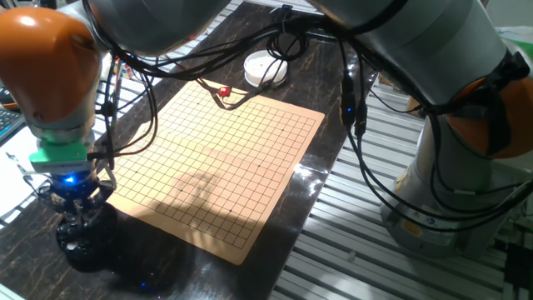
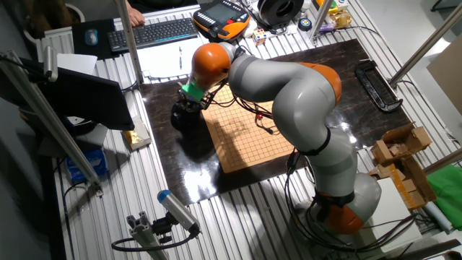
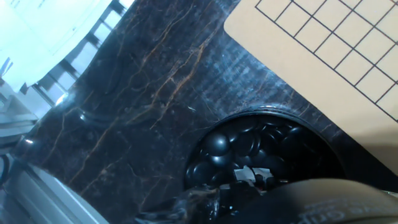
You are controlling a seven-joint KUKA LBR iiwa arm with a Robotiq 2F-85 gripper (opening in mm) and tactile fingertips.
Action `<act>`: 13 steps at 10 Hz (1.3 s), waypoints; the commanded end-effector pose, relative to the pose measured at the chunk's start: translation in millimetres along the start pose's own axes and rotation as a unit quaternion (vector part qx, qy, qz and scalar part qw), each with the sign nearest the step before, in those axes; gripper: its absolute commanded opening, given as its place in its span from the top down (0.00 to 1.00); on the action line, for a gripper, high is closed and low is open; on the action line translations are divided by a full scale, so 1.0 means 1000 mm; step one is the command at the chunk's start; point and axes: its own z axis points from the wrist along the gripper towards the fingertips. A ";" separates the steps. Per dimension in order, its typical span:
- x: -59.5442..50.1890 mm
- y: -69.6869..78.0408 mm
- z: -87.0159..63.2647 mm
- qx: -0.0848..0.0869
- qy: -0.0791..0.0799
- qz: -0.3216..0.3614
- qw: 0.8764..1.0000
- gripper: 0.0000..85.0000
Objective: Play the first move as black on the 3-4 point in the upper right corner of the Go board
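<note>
One arm, end effector (image 1: 77, 218) over the stone bowl (image 1: 83, 242)

Many glossy black stones (image 3: 239, 146), round and lens-shaped, heap in the dark bowl straight below the fingers, just off the board's near corner. Grip state: cannot tell, fingertips not clear enough over the bowl. Go board (image 1: 216, 158) is matte tan wood, gridded, bare; worktop (image 3: 149, 81) is polished dark marble. Target corner lies well apart across the board.

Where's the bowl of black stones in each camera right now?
One fixed view: black bowl lower left, under the end effector.
The other fixed view: upper centre-left, left of the Go board.
Hand view: bottom centre, stones visible inside.
Shared landmark: the board's edge beside the bowl.
</note>
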 end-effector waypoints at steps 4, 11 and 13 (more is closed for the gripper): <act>0.002 -0.001 -0.009 -0.002 -0.003 -0.016 1.000 0.99; -0.009 -0.002 -0.027 -0.021 -0.001 -0.033 0.999 0.99; -0.009 -0.002 -0.030 -0.019 -0.004 -0.046 0.999 0.99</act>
